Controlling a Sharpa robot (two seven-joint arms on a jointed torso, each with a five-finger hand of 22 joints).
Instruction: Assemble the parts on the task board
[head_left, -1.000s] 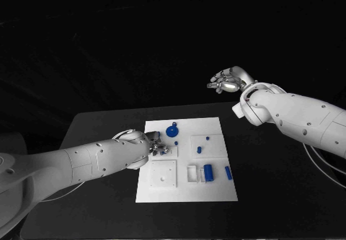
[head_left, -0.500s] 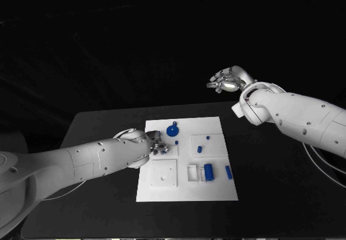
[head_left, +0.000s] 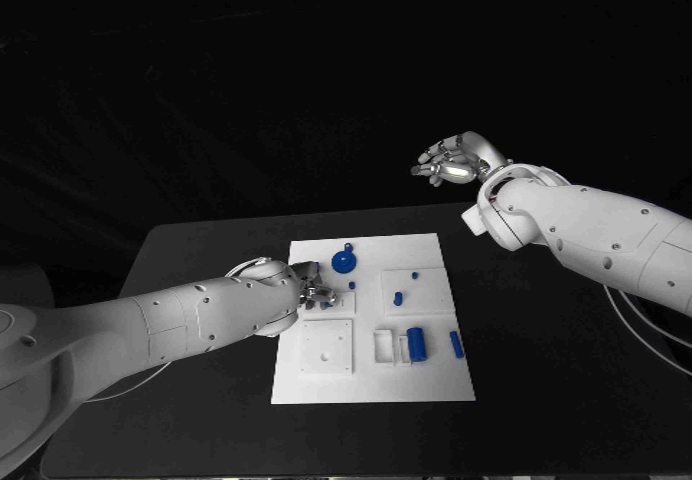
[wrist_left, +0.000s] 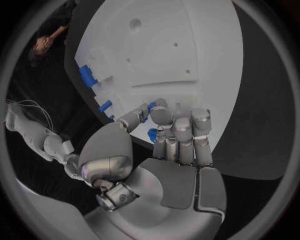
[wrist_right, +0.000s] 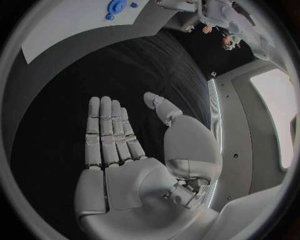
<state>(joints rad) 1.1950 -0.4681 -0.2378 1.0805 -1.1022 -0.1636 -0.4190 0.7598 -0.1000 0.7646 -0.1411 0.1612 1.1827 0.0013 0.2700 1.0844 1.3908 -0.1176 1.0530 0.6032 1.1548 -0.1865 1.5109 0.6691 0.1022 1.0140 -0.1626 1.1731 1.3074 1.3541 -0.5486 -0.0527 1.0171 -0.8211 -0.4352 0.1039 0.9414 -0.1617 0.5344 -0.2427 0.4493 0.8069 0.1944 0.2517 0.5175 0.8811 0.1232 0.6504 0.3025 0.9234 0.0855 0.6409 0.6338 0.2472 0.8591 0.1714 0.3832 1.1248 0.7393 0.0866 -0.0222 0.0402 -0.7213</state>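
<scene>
My left hand (head_left: 320, 292) pinches a small blue part (wrist_left: 152, 134) over the board (head_left: 433, 385); a weak pinch could drop it. My right hand (head_left: 454, 163) hangs open, holding nothing.

On the right wrist feed I see my right hand (wrist_right: 125, 165) flat and empty, its long fingers (wrist_right: 106, 132) lying straight and close side by side, the thumb (wrist_right: 164, 111) angled away from them. Beyond the fingertips lies the black tabletop (wrist_right: 125, 65). Farther off sits the white task board (wrist_right: 69, 25), with a round blue part (wrist_right: 116, 7) and a smaller blue part (wrist_right: 133, 5) just beside it on the board, well apart from my hand.
</scene>
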